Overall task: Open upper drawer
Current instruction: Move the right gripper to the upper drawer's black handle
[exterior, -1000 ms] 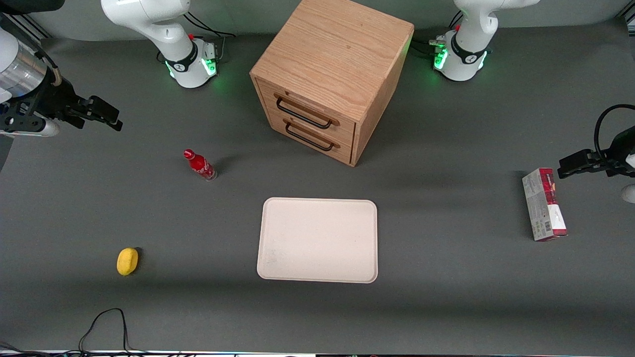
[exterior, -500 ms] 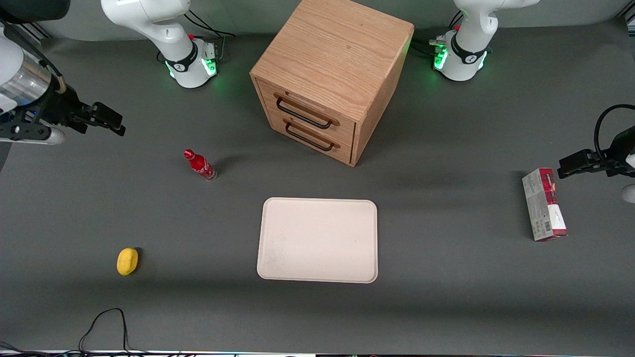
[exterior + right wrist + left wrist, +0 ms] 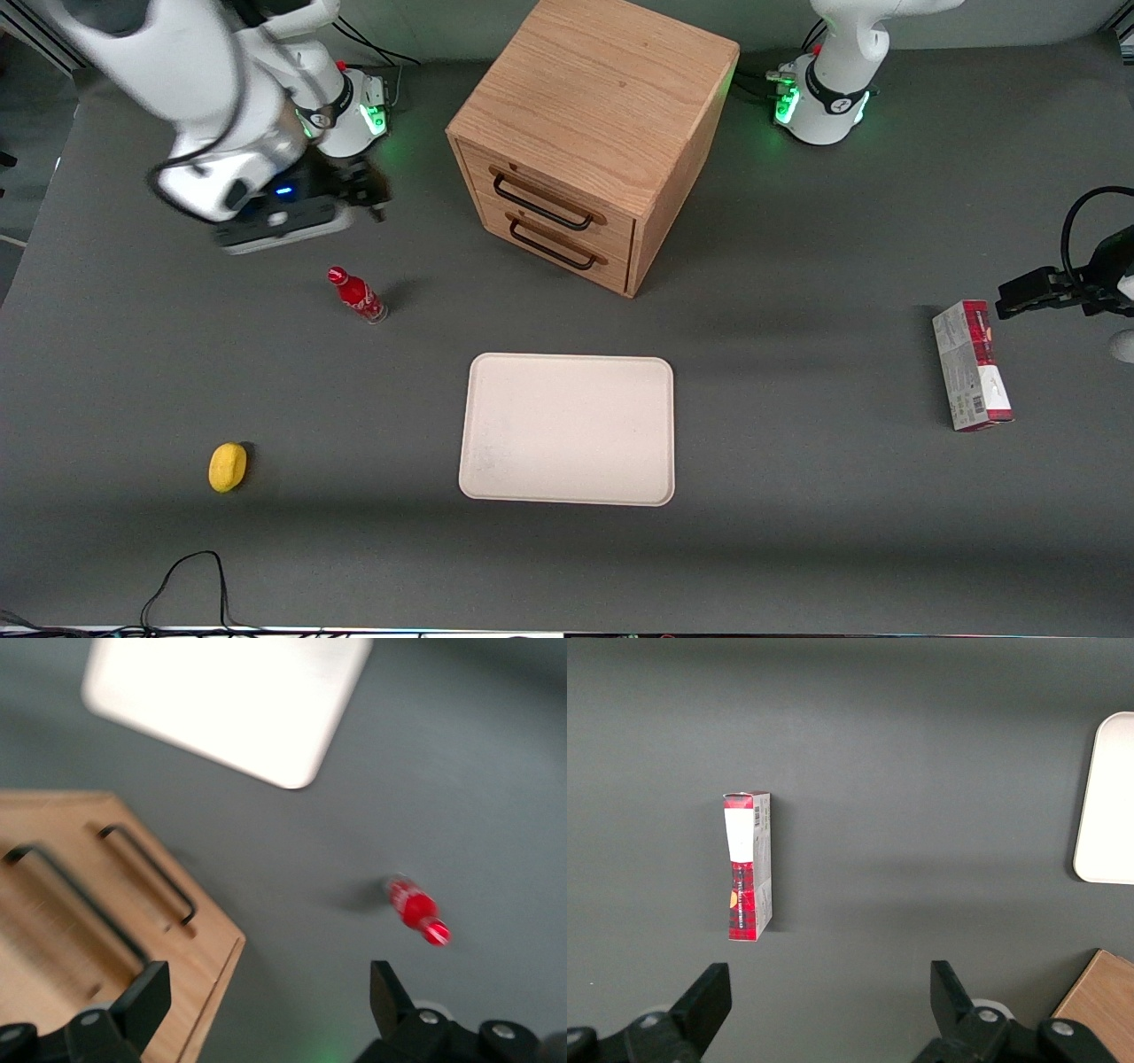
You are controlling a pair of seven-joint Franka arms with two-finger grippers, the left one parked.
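Oak-grained wood makes up the cube cabinet (image 3: 592, 133) at the upper centre of the front frame, and the upper drawer (image 3: 554, 200) sits shut in its face, flush with the lower drawer (image 3: 556, 244) beneath it, each carrying a thin black wire handle. The gripper (image 3: 368, 190) hangs in the upper left of the front frame, beside the cabinet and well apart from it, above the table (image 3: 797, 532); in the right wrist view its jaws stand spread wide with nothing between them. A red bottle (image 3: 357, 295) stands upright nearer the front camera than the gripper. A cream tray (image 3: 567, 429) lies flat at frame centre, a yellow lemon (image 3: 227, 466) at lower left, and a red-and-white carton (image 3: 971, 365) toward the parked arm's end.
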